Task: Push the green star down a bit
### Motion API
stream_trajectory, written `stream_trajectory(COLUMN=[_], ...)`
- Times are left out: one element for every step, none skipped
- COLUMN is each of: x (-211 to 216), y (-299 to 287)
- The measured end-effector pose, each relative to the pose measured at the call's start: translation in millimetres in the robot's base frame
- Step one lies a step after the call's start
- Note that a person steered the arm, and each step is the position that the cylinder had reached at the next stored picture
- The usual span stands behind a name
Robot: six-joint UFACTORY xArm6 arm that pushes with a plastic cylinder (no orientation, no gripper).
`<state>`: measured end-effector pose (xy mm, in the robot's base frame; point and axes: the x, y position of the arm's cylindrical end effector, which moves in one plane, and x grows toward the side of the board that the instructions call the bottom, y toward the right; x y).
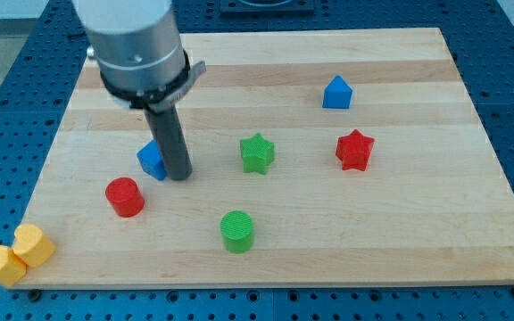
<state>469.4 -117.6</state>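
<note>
The green star [257, 152] lies near the middle of the wooden board [418, 232]. My tip [180, 176] rests on the board to the star's left, well apart from it. The tip stands right beside a blue block [151, 160], partly hidden behind the rod; its shape is unclear. A green cylinder [236, 231] sits below the star.
A red cylinder [125, 196] lies below-left of my tip. A red star [354, 150] is to the green star's right. A blue block [336, 93] sits at the upper right. Two yellow blocks [13, 255] lie at the board's bottom-left corner.
</note>
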Motion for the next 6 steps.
stream_trajectory(x=[-34,-55,-55,-51,-26,-6], y=[2,24,69,89,91,91])
